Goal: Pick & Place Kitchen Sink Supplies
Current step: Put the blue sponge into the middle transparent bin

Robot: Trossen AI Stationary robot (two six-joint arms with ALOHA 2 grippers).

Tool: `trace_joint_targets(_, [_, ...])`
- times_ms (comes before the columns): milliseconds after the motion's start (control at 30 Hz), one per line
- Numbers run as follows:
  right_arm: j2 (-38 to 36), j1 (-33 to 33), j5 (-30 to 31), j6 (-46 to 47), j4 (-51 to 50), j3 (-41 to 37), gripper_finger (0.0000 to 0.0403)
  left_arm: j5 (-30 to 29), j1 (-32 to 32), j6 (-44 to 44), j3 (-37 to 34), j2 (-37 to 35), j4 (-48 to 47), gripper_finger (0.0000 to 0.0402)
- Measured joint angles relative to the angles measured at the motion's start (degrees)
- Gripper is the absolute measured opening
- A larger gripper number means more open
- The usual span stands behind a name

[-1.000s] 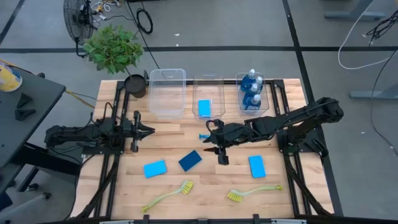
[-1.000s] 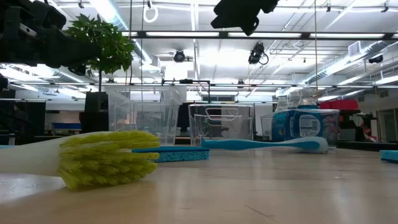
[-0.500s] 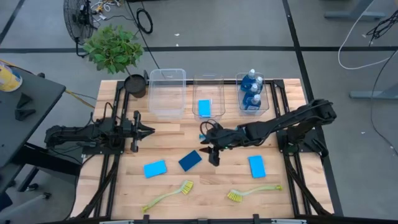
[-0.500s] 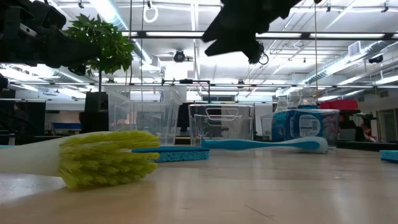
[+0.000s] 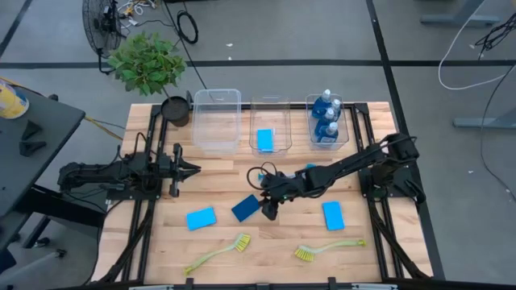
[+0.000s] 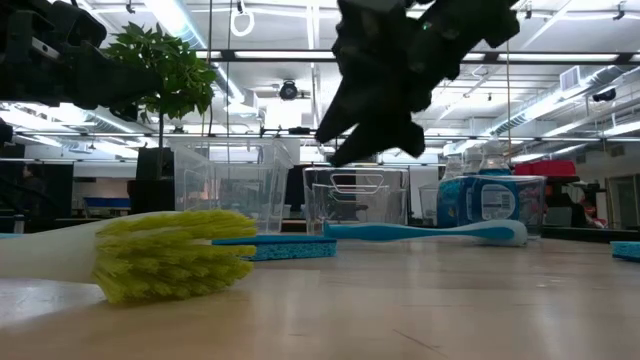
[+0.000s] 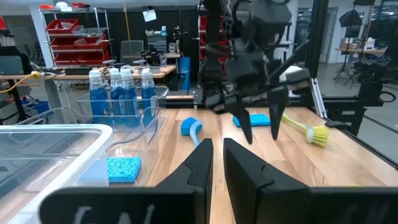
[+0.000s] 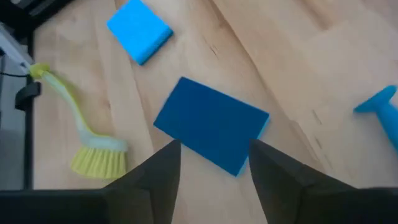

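My right gripper [image 5: 268, 208] [image 8: 214, 146] is open and hangs above the dark blue sponge [image 5: 246, 208] [image 8: 211, 124], which lies flat on the table; the fingers are still well above the table. Two lighter blue sponges [image 5: 201, 218] [image 5: 333, 215] also lie flat. Another sponge [image 5: 264, 140] sits in the middle bin. The blue bottles [image 5: 326, 117] stand in the right bin. The blue brush [image 6: 430, 231] lies mostly under the right arm. Two yellow-green brushes [image 5: 218, 254] [image 5: 326, 248] lie near the near edge. My left gripper [image 5: 192, 169] waits at the table's left, shut.
Three clear bins [image 5: 217, 119] [image 5: 269, 125] [image 5: 344, 133] stand in a row along the far edge. A potted plant [image 5: 149, 60] stands at the far left corner. Bare wood shows between the sponges and the bins.
My right gripper has moved toward the table's left and near edges and come down, from over the blue brush to over the dark blue sponge. It has stayed open. The sponges and brushes have stayed where they were.
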Motion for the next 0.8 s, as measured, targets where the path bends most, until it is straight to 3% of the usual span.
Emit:
trace_joint_targets(267, [4.38, -0.02, 1.48, 2.85, 1.77, 0.0, 0.0226, 0.0, 0.01, 0.0, 0.0, 0.01, 0.0, 0.0044])
trace_joint_targets(800, [6.97, 0.01, 1.01, 2.84, 8.82, -1.55, 0.0224, 0.0, -0.01, 0.0, -0.02, 0.01, 0.01, 0.0044])
